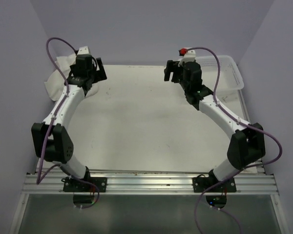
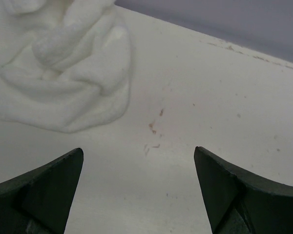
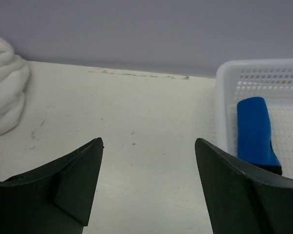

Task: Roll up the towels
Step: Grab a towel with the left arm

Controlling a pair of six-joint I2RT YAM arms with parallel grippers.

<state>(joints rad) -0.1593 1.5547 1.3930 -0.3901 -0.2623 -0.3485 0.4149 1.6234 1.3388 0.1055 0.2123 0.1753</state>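
Note:
The white towel (image 2: 63, 73) lies crumpled in a heap at the table's far left corner (image 1: 56, 80); its edge also shows in the right wrist view (image 3: 5, 97). My left gripper (image 2: 138, 148) hovers open just right of that heap (image 1: 100, 70), with nothing between its fingers. The small blue towel (image 3: 254, 129) lies as a compact roll inside the white basket (image 3: 224, 97). In the top view the right arm hides it. My right gripper (image 3: 149, 140) (image 1: 170, 72) stands open and empty over bare table, left of the basket.
The perforated white basket (image 1: 232, 83) sits at the table's far right corner against the wall. Purple walls close in the back and both sides. Bare table (image 1: 146, 126) stretches between the arms, with small brown specks (image 2: 154, 127) near the white towel.

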